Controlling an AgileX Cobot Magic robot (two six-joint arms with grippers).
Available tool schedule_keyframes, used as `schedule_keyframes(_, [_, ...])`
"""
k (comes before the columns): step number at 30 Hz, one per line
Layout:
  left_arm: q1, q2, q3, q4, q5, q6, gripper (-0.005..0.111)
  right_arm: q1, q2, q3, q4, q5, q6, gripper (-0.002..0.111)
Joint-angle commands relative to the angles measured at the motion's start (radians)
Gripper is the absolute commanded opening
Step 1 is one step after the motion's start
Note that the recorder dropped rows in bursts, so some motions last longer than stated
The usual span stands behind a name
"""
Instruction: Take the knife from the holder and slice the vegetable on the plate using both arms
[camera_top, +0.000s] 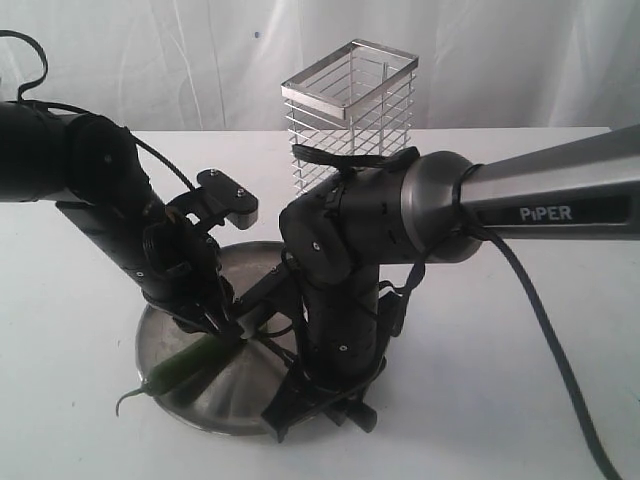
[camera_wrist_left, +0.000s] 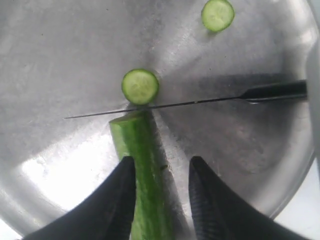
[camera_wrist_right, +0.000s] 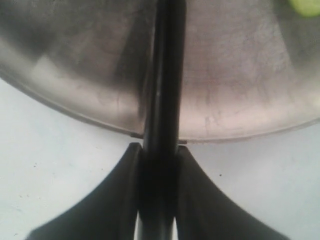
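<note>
Your vegetable (camera_wrist_left: 142, 170) is glossy green, cut flat at its end, lying below the left fingers (camera_wrist_left: 117, 200), which are part open; right fingers (camera_wrist_right: 192, 190) pinch the knife (camera_wrist_right: 162, 100).

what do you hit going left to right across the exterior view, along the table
vegetable below the left gripper → plate → right gripper holding the knife → bare table

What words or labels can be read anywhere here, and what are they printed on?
"PiPER": white letters on the grey forearm of the right arm.
No other writing shows: none on the plate, the holder or the knife, and none in either wrist view.
</note>
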Motion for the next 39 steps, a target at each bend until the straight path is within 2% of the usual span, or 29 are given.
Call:
schedule_keyframes(1, [0.0, -0.009, 0.006, -0.008, -0.01, 0.004, 0.04, 0.002, 0.002, -0.006, 0.004, 0.009, -0.011, 0.0])
schedule_keyframes(6, [0.0, -0.009, 0.006, -0.008, -0.012, 0.002, 0.04, 0.002, 0.002, -0.006, 0.009, 0.003, 0.012, 0.0])
schedule_keyframes(14, [0.0, -0.034, 0.006, 0.014, -0.021, 0.0, 0.04, 0.002, -0.032, -0.006, -0.131, -0.003, 0.126, 0.0])
schedule_keyframes(18, [0.0, -0.078, 0.006, 0.093, -0.023, -0.081, 0.04, -0.012, -0.063, -0.006, -0.145, -0.019, 0.148, 0.0])
schedule_keyframes(22, [0.0, -0.126, 0.006, 0.101, -0.014, -0.116, 0.04, -0.016, -0.063, -0.006, -0.138, -0.024, 0.148, 0.0])
schedule_keyframes(29, [0.0, -0.177, 0.059, 0.101, 0.013, -0.155, 0.04, -0.034, 0.005, -0.007, 0.064, -0.251, 0.104, 0.0])
schedule_keyframes(32, [0.0, -0.183, 0.091, 0.101, -0.012, -0.165, 0.04, -0.038, 0.044, -0.029, 0.092, -0.274, 0.104, 0.0])
schedule_keyframes(34, [0.0, -0.183, 0.099, 0.101, -0.019, -0.167, 0.04, -0.047, 0.061, -0.038, 0.118, -0.274, 0.088, 0.01])
schedule_keyframes(37, [0.0, -0.183, 0.098, 0.101, -0.019, -0.169, 0.04, -0.052, 0.059, -0.04, 0.13, -0.283, 0.074, 0.032])
schedule_keyframes(39, [0.0, -0.187, 0.098, 0.101, -0.012, -0.174, 0.04, -0.052, 0.055, -0.041, 0.137, -0.29, 0.074, 0.037])
